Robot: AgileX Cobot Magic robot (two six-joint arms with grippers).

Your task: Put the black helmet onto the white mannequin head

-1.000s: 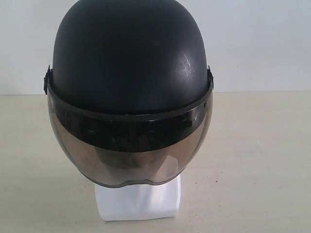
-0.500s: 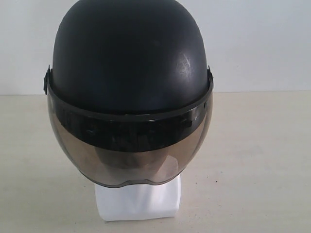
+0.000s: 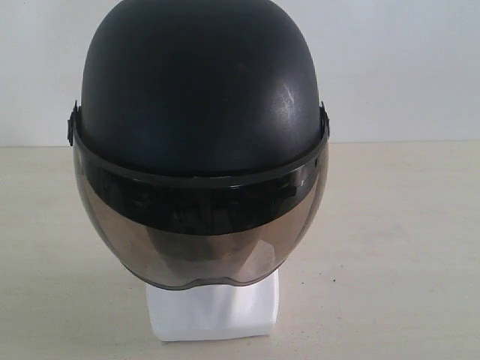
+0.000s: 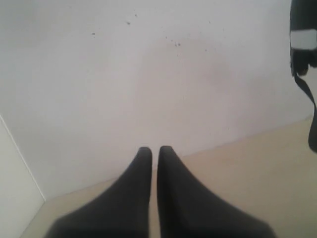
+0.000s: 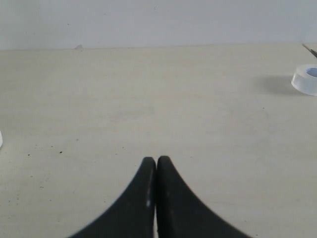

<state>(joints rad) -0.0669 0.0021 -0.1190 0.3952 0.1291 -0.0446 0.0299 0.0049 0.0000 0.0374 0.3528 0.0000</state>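
The black helmet (image 3: 199, 90) sits on the white mannequin head, filling the middle of the exterior view, its smoky visor (image 3: 201, 232) down over the face. Only the head's white squarish base (image 3: 214, 311) shows below the visor; the face is a dim shape behind it. Neither arm appears in the exterior view. My left gripper (image 4: 154, 151) is shut with nothing between its fingers, facing a white wall. My right gripper (image 5: 156, 161) is shut and empty above bare table.
The beige table (image 3: 405, 247) runs back to a white wall (image 3: 405, 67). A small roll of clear tape lies on the table in the right wrist view. A dark strap and part of a black-and-white object (image 4: 304, 44) hang at the left wrist view's edge.
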